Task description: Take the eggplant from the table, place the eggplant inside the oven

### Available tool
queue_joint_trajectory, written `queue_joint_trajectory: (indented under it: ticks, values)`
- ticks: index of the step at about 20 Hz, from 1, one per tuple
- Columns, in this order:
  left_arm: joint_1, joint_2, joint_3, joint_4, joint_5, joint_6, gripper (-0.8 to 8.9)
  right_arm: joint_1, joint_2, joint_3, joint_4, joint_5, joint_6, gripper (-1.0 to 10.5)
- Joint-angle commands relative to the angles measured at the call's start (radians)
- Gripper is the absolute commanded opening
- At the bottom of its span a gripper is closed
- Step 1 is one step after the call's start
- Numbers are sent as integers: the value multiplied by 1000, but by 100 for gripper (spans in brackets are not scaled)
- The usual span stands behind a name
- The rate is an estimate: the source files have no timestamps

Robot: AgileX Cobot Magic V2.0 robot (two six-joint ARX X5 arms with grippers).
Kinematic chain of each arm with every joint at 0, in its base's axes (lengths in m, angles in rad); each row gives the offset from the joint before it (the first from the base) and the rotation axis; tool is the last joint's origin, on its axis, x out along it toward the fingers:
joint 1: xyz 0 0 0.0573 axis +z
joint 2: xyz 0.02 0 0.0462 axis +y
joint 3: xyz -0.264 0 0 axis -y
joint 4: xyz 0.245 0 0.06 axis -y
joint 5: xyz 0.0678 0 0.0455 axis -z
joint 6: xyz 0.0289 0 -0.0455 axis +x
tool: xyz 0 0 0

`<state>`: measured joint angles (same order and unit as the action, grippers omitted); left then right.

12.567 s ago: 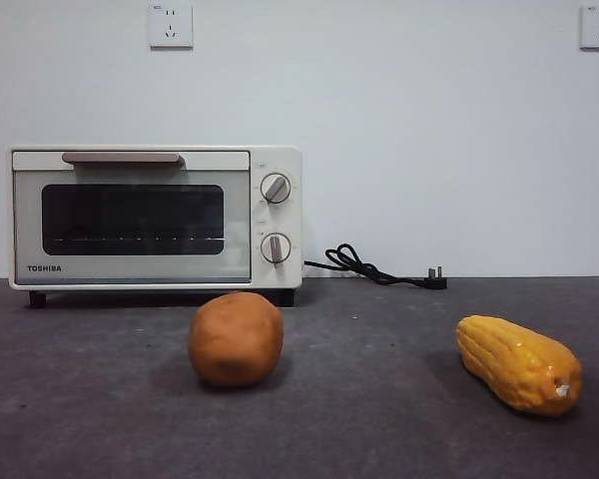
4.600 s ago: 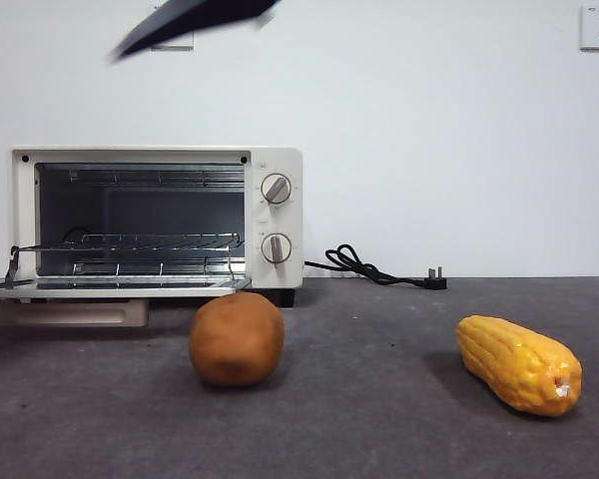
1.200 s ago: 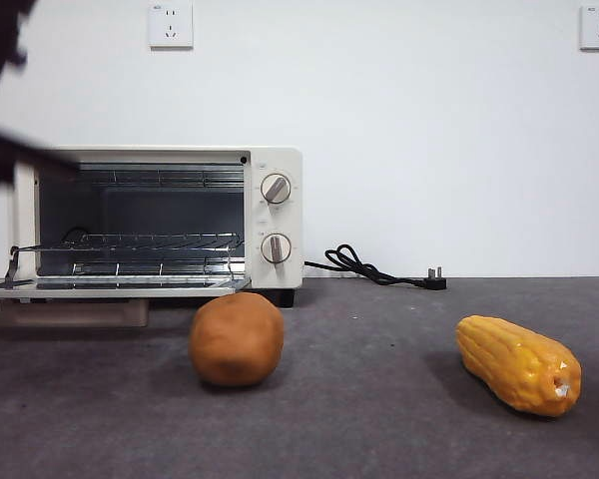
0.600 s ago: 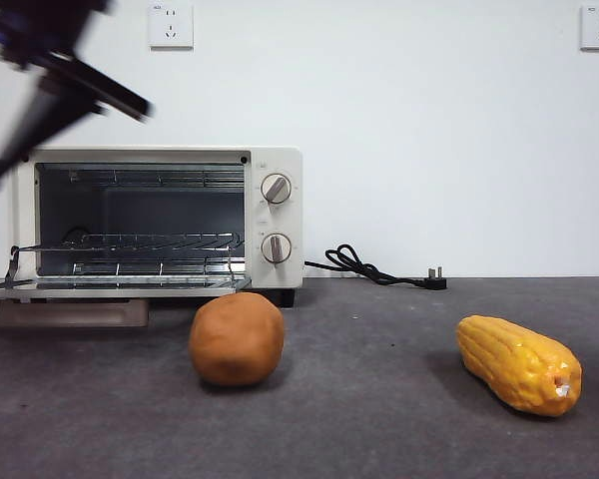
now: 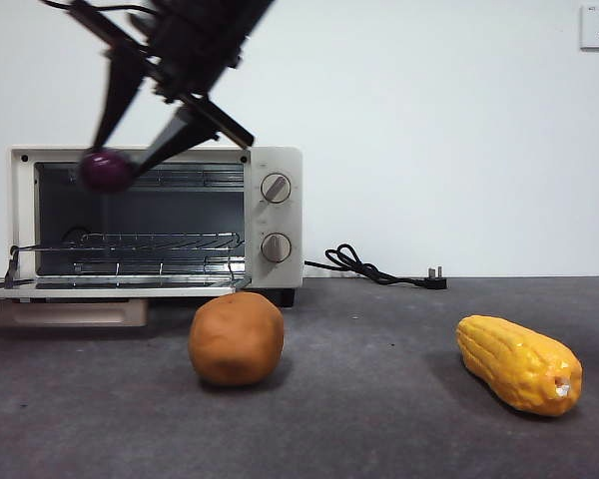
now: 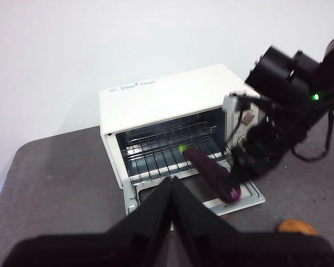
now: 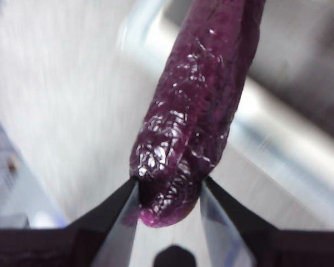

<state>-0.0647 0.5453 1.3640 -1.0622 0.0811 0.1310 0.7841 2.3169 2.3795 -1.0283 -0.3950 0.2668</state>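
Eggplant (image 5: 106,171) now before oven (image 5: 275,215)

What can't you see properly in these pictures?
- Eggplant: the front view shows only its rounded end, the rest hidden behind it.
- Eggplant's far end: cut off by the edge of the right wrist view.
- Right gripper: blurred in the left wrist view.
- Brown lump: mostly hidden behind the left gripper in the left wrist view.
- Corn cob: appears only in the front view.
- Oven knob markings: too small to read.
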Motion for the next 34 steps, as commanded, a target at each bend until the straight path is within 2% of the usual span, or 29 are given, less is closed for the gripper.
queue_joint_trajectory:
  ticks: [1,5,13,20,24,29,34]
  values:
    - [-2,-6,-6,2,-3,11,-6,-34,16,-4,71,-36,77,-12]
    - [-2,-6,-6,0,-3,11,-6,-72,21,-5,159,-77,152,-12]
    - [-2,-6,-6,-1,-3,10,-6,-93,80,-5,225,-114,205,-12]
    - [-2,-3,-6,-43,-4,11,-6,-97,160,-5,298,-108,257,-12]
    - [-2,-3,-6,-49,-3,11,-6,-103,167,-5,366,-52,293,-12]
    - [-2,-3,-6,-61,-3,11,-6,-132,168,-5,438,-22,382,-12]
    - [-2,-2,-6,-75,-3,11,-6,-153,175,-5,436,75,414,-12]
